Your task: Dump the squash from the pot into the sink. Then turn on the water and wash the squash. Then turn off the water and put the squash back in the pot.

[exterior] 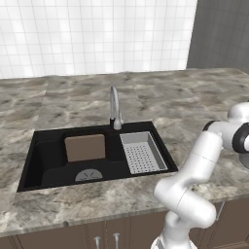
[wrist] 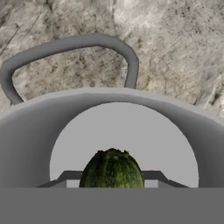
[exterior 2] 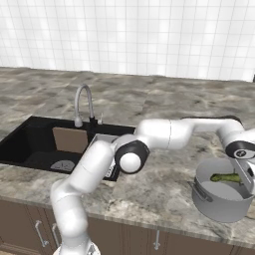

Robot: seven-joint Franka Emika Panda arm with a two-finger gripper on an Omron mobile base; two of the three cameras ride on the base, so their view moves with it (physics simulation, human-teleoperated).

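The grey metal pot (exterior 2: 219,206) stands on the counter at the far right, well away from the black sink (exterior 2: 30,144). Inside it lies the yellow-green squash (exterior 2: 223,178). My gripper (exterior 2: 245,175) reaches down into the pot from the right and is shut on the squash's near end. In the hand view the squash (wrist: 112,168) sits between my two dark fingertips (wrist: 65,176), with the pot's wall (wrist: 26,144) and its loop handle (wrist: 70,43) curving behind it. In the left base view the sink (exterior: 48,160) holds no squash.
A curved faucet (exterior: 114,109) rises behind the sink. A grey perforated strainer tray (exterior: 142,153) fills the basin's right part and a brown board (exterior: 85,147) leans at its back. Marbled counter surrounds the pot, whose near side is close to the front edge.
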